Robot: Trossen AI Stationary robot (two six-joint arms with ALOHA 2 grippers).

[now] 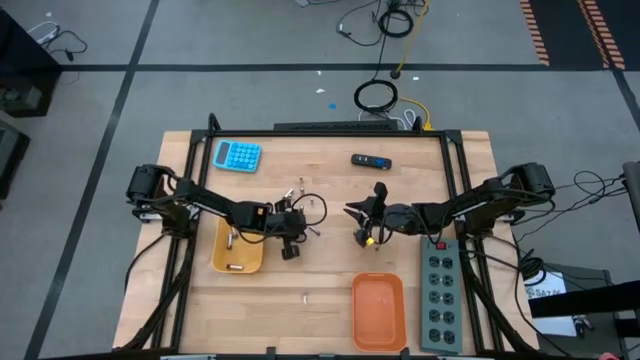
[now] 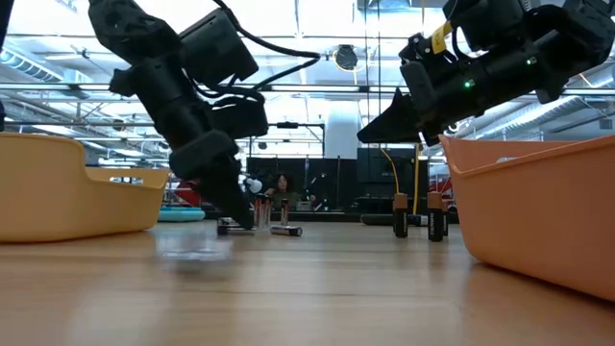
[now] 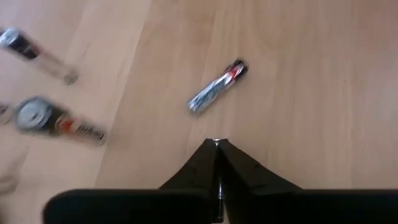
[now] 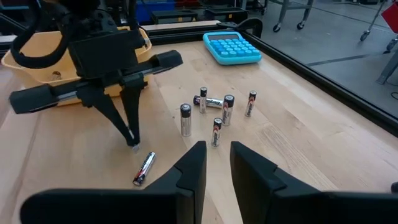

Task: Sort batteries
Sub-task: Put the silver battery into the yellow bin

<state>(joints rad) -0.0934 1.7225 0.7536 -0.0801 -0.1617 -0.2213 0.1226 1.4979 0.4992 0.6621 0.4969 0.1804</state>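
**A:** Where's your left gripper [image 4: 132, 140]?

**B:** Tips down at the table, just past the yellow tray [image 1: 250, 250]. The fingers are pressed together, and I can't make out anything between them. The nearest battery [image 3: 217, 86] lies flat on the wood just beyond the tips, not touching them.

**A:** So it shut on nothing?

**B:** That's my read. If I lift now I'd carry nothing to the tray. If I push forward with the fingers shut, I'd likely nudge that battery. It's a cylinder lying on its side, so it could roll off toward the others.

**A:** And the others?

**B:** The main group [image 4: 214, 112] is near, in the middle of the table, some standing on end and some lying down. A few are already in the yellow tray, and the orange tray [image 1: 378, 310] looks empty. The standing ones worry me. A careless sweep of either arm could tip them and scatter the group.

**A:** The right arm?

**B:** The right gripper [image 4: 216, 163] hangs above the table on the far side of the group, with its fingers spread and nothing in them. Both arms point at the same patch, so if I reach in with the two together they could collide.
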